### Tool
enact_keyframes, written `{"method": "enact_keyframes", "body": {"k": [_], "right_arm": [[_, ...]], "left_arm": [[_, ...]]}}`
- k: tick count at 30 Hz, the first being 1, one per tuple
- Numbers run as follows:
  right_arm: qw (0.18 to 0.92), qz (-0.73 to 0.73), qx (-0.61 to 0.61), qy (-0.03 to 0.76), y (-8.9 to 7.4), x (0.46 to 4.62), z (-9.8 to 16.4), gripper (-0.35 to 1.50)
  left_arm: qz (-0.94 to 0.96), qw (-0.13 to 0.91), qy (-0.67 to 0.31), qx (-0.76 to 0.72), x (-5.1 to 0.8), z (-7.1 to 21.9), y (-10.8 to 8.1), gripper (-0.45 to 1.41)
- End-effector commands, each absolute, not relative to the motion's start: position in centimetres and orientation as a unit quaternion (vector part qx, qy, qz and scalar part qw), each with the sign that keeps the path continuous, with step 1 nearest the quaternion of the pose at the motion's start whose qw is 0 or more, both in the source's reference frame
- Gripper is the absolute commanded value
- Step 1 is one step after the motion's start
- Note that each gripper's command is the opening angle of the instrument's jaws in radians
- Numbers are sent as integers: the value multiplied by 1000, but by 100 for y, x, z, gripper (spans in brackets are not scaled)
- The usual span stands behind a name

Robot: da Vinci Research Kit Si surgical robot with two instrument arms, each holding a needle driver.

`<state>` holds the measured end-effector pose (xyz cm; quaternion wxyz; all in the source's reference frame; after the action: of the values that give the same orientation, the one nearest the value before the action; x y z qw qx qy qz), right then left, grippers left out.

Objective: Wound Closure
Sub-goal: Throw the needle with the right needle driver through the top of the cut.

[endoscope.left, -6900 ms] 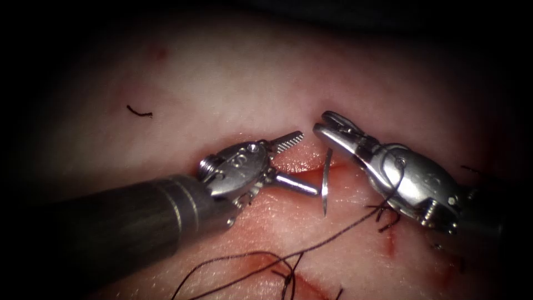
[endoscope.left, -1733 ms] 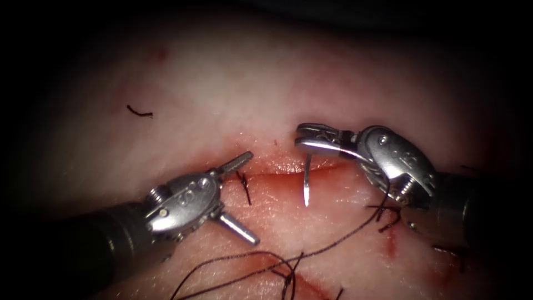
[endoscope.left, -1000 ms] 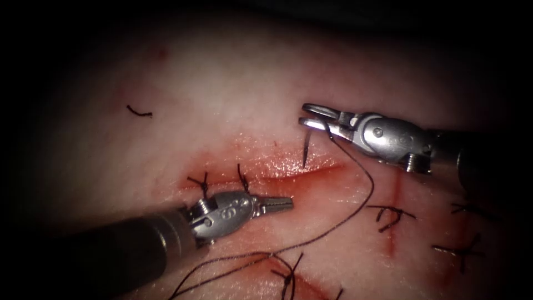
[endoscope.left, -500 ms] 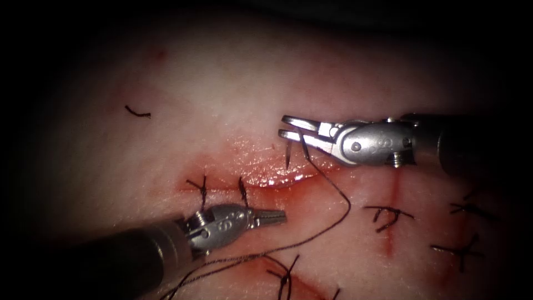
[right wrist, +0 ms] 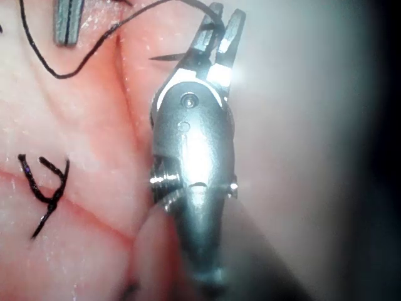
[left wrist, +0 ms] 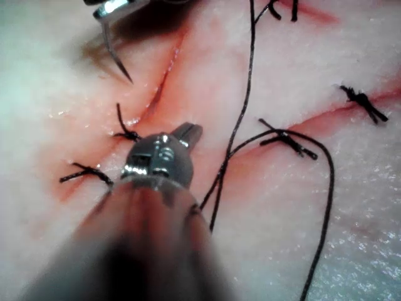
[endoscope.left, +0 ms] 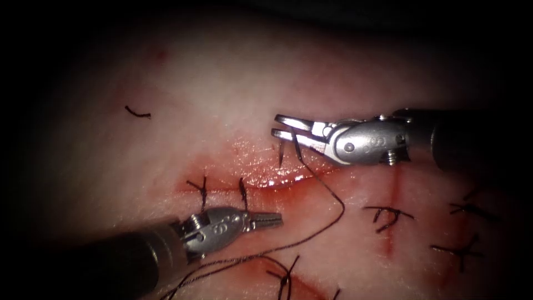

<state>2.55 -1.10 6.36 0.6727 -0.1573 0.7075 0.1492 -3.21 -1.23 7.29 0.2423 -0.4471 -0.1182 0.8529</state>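
Two tools were over the tissue (endoscope.left: pixel 233 94) when we looked. R tool (endoscope.left: pixel 282 126) sat just above the cut (endoscope.left: pixel 266 180) in the endoscope view, its jaws pinching the needle (endoscope.left: pixel 281 154) near the thread end of its curve. Needle hung from those jaws with its point aimed down at the cut's upper lip; we couldn't tell whether the tip touched the surface, but the visible part lay outside the tissue. We saw the same in the L wrist view: needle (left wrist: pixel 116 53) held over the cut (left wrist: pixel 160 88), point free.

Thread (endoscope.left: pixel 327 216) ran from the R tool's jaws down across the cut, curved below it, then trailed off toward the lower left under the L tool (endoscope.left: pixel 272 220). L tool lay below the cut, jaws pressed together and holding nothing; thread passed beside it w/o being gripped. In its own wrist view the L tool (left wrist: pixel 190 132) pointed up and right, at bare skin beside the cut.

Two finished stitches (endoscope.left: pixel 222 189) crossed the cut's left end, just above the L tool. Red fluid (endoscope.left: pixel 288 194) lay along the cut. More stitches (endoscope.left: pixel 388 214) sat to the right of the cut, and a cut end of thread (endoscope.left: pixel 137 113) lay well above-left of it
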Motion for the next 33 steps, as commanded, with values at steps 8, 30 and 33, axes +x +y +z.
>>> {"method": "enact_keyframes", "body": {"k": [8,30,33], "right_arm": [[671,145,-160,709,-114,264,648,-35],[688,70,-216,689,-127,266,662,-35],[690,58,-227,685,-131,268,665,-35]], "left_arm": [[852,243,-122,-447,-327,727,-119,-22],[846,252,-120,-454,-324,709,-120,-22],[845,253,-120,-456,-324,706,-119,-22]]}}
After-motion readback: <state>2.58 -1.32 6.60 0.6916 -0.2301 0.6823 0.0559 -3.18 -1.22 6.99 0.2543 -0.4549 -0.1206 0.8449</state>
